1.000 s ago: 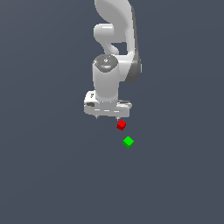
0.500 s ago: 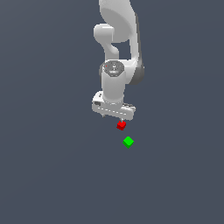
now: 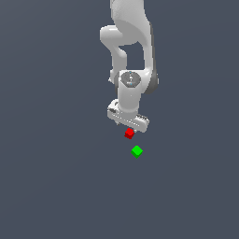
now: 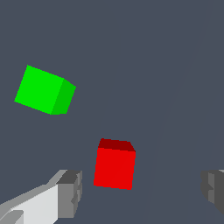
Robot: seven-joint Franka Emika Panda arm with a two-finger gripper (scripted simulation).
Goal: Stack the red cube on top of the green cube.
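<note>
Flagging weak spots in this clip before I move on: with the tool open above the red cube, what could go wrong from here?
1. In the wrist view the red cube sits closer to one finger of the tool than the other, so closing could push or twist it.
2. The green cube lies close by, apart from the red one; a skewed descent might bump it.
3. Both cubes are tiny, so a slightly off release could topple the stack.
</note>
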